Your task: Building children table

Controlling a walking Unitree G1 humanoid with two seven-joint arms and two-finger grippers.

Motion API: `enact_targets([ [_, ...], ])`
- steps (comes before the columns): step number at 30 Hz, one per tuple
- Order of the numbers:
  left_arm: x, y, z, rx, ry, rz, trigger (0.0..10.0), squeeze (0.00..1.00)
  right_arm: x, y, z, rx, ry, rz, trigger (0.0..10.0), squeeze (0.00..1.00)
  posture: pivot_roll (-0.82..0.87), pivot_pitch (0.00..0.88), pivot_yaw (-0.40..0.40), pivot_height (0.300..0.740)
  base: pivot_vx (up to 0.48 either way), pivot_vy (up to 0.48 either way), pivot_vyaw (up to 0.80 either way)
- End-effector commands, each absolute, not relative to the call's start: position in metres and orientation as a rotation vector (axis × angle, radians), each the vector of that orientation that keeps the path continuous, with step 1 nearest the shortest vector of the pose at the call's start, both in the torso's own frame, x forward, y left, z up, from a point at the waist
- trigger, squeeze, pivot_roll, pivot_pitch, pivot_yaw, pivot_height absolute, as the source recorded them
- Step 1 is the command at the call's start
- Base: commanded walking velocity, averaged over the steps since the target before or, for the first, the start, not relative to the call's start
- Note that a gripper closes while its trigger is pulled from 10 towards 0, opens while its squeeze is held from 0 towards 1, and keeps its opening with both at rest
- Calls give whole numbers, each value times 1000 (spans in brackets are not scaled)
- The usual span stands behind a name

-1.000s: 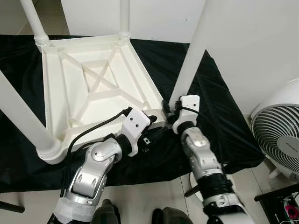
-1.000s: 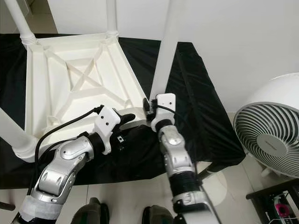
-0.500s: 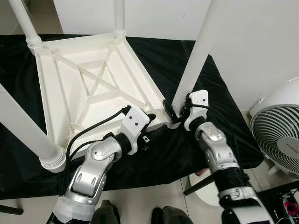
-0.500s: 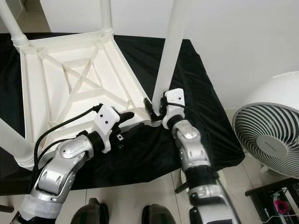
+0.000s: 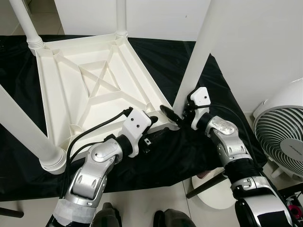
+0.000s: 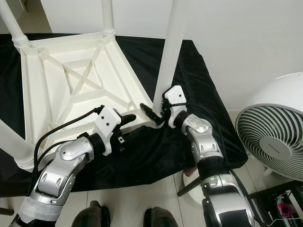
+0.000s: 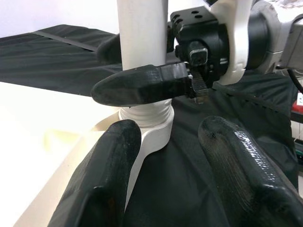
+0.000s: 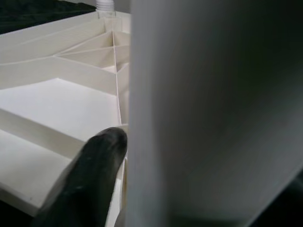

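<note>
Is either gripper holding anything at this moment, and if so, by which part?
The right gripper is open around the white table leg near its base, just above the corner socket of the upturned table top. The left gripper is open at that corner, holding nothing.

Bright, even light; blurred wrist close-ups

The tops of three of the four white table legs (image 5: 196,56) are running out past the upper edge in the head views. The right gripper (image 5: 176,115) is open around the near-right leg, whose pale, blurred shaft is blocking most of the right wrist view, with one black finger (image 8: 85,182) showing beside it. The black cloth (image 5: 218,101) is hiding the bench. The white fan (image 5: 281,137) is being cropped by the right edge.
</note>
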State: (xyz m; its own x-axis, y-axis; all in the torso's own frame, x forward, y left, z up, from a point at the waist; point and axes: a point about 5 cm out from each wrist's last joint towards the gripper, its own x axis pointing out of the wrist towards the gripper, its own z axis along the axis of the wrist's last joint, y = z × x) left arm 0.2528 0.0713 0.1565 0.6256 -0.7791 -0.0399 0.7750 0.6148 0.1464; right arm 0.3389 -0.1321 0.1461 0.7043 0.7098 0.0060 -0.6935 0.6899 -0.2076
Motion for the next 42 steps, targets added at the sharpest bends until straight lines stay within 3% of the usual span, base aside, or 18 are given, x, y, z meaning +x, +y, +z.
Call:
enact_targets([
  [1, 252, 72, 158, 150, -29, -865, 10000, 0, 340, -133, 143, -194, -69, 795, 0, 0, 29, 43, -49, 740, 0, 0, 0],
  [14, 248, 71, 156, 148, -20, -878, 10000, 0, 330, -130, 132, -125, -68, 755, 0, 0, 27, 41, -50, 740, 0, 0, 0],
  [26, 246, 69, 154, 140, -13, -878, 10000, 0, 315, -111, 126, -24, -32, 182, 0, 0, 27, 37, -64, 740, 0, 0, 0],
  [35, 247, 68, 154, 141, -15, -885, 10000, 0, 310, -97, 133, 27, -75, 262, 392, 0, 24, 25, -63, 740, 0, 0, 0],
  [36, 247, 68, 155, 141, -16, -884, 10000, 0, 310, -97, 135, 31, -77, 288, 10000, 0, 24, 25, -64, 740, 0, 0, 0],
  [39, 247, 68, 155, 139, -16, -882, 10000, 0, 310, -98, 137, 31, -78, 296, 10000, 0, 26, 23, -65, 740, 0, 0, 0],
  [40, 247, 69, 155, 139, -16, -880, 10000, 0, 311, -100, 139, 28, -83, 313, 10000, 1000, 27, 22, -66, 740, 0, 0, 0],
  [42, 247, 69, 155, 139, -16, -879, 10000, 0, 312, -102, 141, 25, -85, 322, 10000, 1000, 28, 21, -66, 740, 0, 0, 0],
])
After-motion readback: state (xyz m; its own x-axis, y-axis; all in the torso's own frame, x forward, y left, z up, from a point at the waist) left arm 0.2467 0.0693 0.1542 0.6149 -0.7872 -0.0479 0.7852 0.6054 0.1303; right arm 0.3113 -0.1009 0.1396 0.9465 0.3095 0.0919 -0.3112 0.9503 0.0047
